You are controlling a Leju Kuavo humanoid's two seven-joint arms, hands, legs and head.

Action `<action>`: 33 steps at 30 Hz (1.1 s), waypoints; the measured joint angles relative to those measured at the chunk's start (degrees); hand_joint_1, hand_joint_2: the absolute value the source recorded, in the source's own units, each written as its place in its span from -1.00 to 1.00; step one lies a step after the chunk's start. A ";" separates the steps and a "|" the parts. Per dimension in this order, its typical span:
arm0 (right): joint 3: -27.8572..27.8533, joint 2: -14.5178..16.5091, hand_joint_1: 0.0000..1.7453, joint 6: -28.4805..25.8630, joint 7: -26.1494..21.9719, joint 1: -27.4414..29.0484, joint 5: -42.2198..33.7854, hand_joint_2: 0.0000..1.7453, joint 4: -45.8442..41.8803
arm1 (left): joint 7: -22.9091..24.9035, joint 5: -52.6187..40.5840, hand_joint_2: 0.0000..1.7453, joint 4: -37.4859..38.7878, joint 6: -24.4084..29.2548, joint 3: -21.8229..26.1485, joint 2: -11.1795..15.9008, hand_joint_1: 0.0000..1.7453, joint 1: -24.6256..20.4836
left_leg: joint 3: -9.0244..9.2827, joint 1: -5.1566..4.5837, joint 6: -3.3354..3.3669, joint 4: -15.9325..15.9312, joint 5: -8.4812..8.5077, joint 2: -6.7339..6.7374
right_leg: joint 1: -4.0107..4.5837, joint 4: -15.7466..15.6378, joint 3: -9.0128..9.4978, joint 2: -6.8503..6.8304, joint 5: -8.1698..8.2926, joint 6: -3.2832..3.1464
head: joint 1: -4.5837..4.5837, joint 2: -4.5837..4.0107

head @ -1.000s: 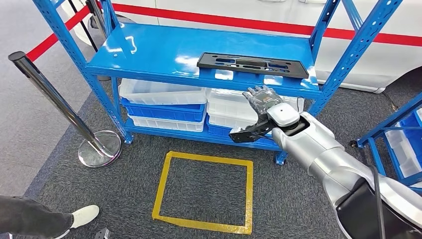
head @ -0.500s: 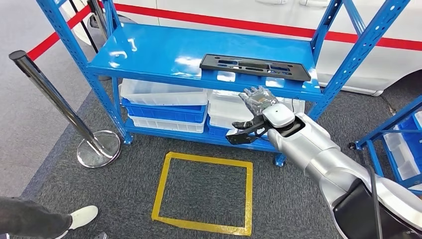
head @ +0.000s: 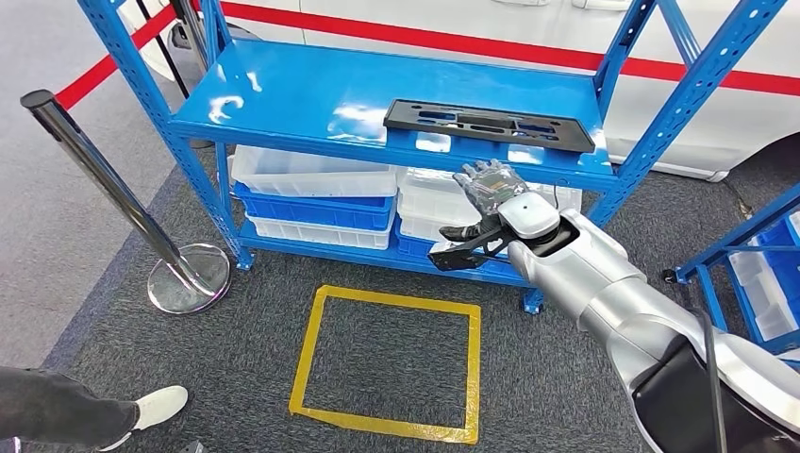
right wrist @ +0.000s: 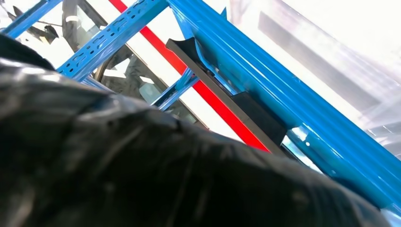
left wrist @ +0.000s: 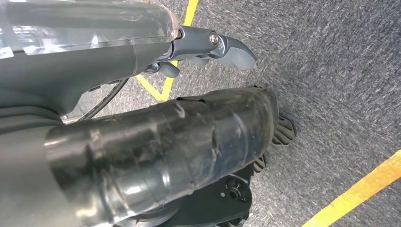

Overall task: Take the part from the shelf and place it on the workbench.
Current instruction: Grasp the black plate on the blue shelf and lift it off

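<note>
Standing across the head view is a blue shelf (head: 311, 99) with a glossy top deck, and under that deck sit white and blue bins (head: 316, 198) in stacks. A white car body (head: 717, 104) with a red stripe runs behind it. On the grey carpet before the shelf lies a yellow tape square (head: 307, 363), and to the left a chrome stanchion (head: 113, 193) leans up from its round base. The black part (head: 489, 124), long and flat with slots, lies on the top deck near its right front edge. The right hand (head: 492, 189) is raised just below that front edge, under the part and not touching it, fingers spread apart and holding nothing. The left hand (left wrist: 142, 137) hangs over the carpet, its fingers apart. A person's shoe (head: 156, 411) rests at the lower left.
</note>
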 joint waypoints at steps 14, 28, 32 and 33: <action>0.19 0.12 -1.00 0.14 0.11 0.00 0.02 -1.00 0.00 | 0.90 -2.25 -1.00 -0.65 -0.86 1.35 -0.44 -1.00 -0.01 | 0.01 0.10 -0.01 -0.01 0.01 0.03 | 0.09 0.12 -0.09 0.01 -0.05 0.13 | -0.01 0.00; 0.16 1.39 -1.00 2.20 -0.11 -0.19 -2.11 -1.00 -0.09 | 2.77 -6.44 -1.00 -4.03 -0.94 4.77 -1.97 -1.00 0.20 | 0.03 0.05 0.98 -0.11 -0.61 -0.23 | -0.34 1.03 -0.34 0.00 0.01 2.01 | -0.01 -0.01; -0.37 1.50 -1.00 3.61 0.01 -0.72 -4.14 -1.00 -0.15 | 3.25 -8.11 -1.00 -5.34 -1.49 6.48 -2.85 -1.00 0.32 | 1.77 0.18 1.93 -0.65 -1.51 -0.55 | -0.54 11.71 -7.04 0.79 -3.49 2.38 | 0.27 0.00; -0.66 1.52 -1.00 4.03 0.04 -0.72 -4.74 -1.00 -0.13 | 3.26 -8.28 -1.00 -5.48 -1.57 6.90 -2.97 -1.00 0.32 | 2.09 0.13 1.95 -0.63 -1.78 -0.64 | -0.54 15.22 -9.64 0.86 -4.21 2.37 | 0.31 0.00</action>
